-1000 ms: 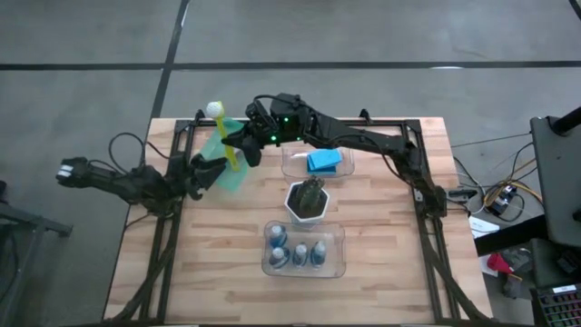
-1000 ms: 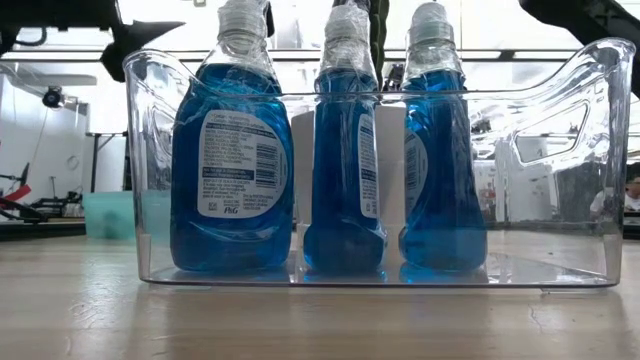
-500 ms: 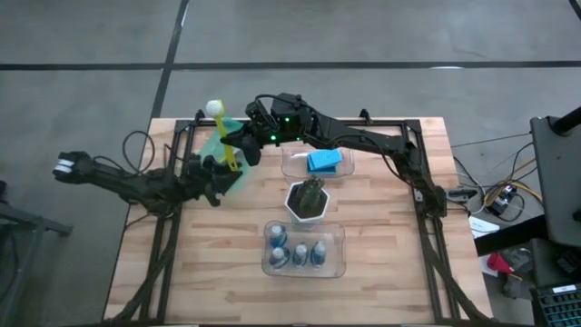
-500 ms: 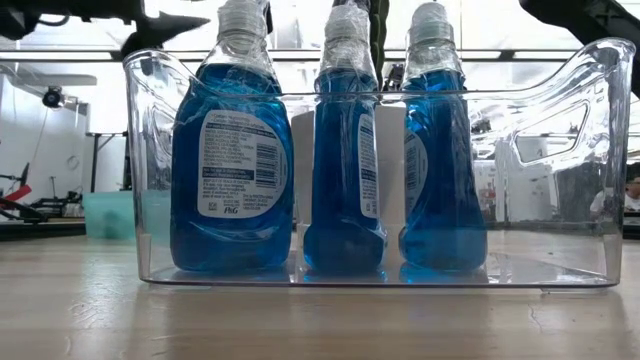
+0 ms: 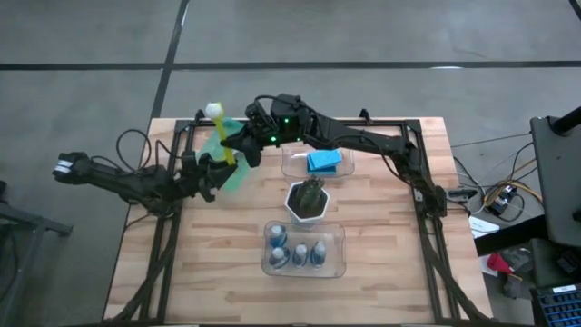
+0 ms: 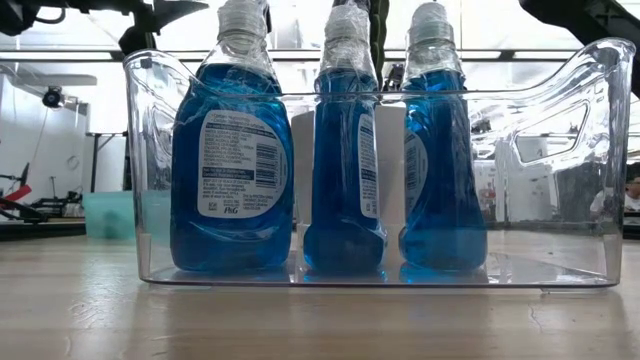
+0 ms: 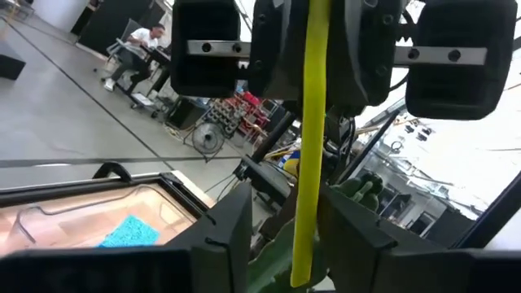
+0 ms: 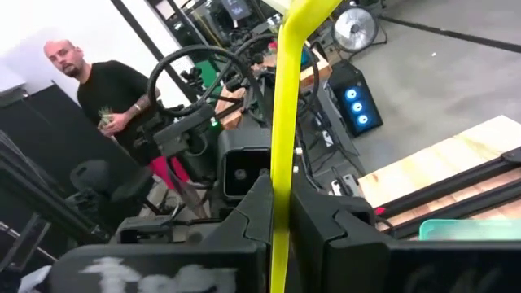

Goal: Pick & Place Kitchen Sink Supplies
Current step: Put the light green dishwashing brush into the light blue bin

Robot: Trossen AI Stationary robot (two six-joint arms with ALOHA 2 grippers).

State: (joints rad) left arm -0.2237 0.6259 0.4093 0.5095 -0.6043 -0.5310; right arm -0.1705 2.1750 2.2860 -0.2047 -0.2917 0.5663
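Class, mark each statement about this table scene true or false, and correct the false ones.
1. The right gripper is shut on the yellow brush. True.
2. Four bottles stand in the clear bin. True.
3. A blue sponge lies on the bare table. False: it lies in a clear bin.
4. The white pot sits left of the green tray. False: it sits to its right.

Pale planked wood for the table (image 5: 218, 263), matt, grain showing. Clear glossy plastic for the front bin (image 6: 560, 150) and the four bottles (image 6: 232, 150) of blue liquid, each with a paper label. Smooth yellow plastic for the brush (image 7: 309, 138). Matt, porous blue sponge (image 5: 323, 162). Translucent green plastic tray (image 5: 238, 173). Smooth white pot (image 5: 300, 211).
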